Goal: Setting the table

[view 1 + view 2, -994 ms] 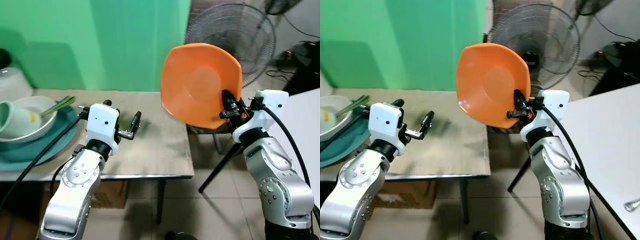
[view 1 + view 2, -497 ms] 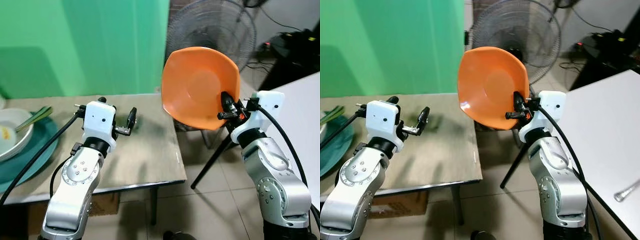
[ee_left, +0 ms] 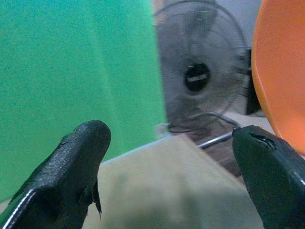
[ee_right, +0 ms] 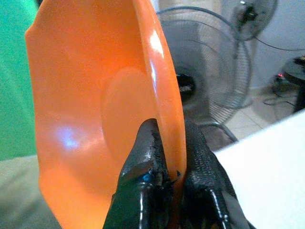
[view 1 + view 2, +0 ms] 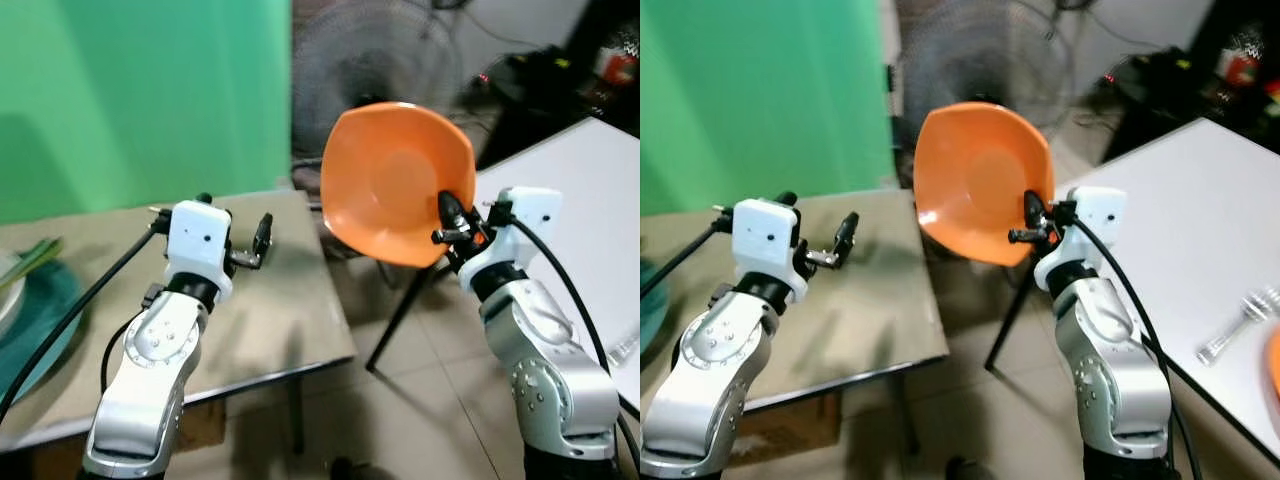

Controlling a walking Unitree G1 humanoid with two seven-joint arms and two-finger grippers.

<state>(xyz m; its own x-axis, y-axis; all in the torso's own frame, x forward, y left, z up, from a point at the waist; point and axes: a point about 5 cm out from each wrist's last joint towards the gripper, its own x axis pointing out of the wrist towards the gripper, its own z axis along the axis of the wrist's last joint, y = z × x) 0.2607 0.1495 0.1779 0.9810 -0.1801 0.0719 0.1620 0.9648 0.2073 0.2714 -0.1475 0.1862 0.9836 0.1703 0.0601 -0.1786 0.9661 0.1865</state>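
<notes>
An orange square-rimmed bowl [image 5: 395, 180] stands on edge in the air, its hollow facing me. My right gripper [image 5: 447, 215] is shut on the bowl's lower right rim; the right wrist view shows the fingers [image 4: 143, 157] pinching that rim [image 4: 167, 114]. My left gripper [image 5: 263, 238] hangs open above the brown table [image 5: 260, 310], nothing between its fingers [image 3: 81, 152]. A white table [image 5: 1180, 210] lies to the right, with a clear fork [image 5: 1235, 325] on it near its right edge.
A teal plate [image 5: 30, 320] with green chopsticks [image 5: 30, 255] sits at the brown table's left edge. A standing fan [image 5: 370, 70] and a black leg [image 5: 400, 315] are in the gap between the tables. A green wall [image 5: 140, 90] rises behind.
The whole picture has swung right: the brown table and teal plate slid leftward, more of the white table and fork came into sight. Both arms keep their pose, the bowl still held.
</notes>
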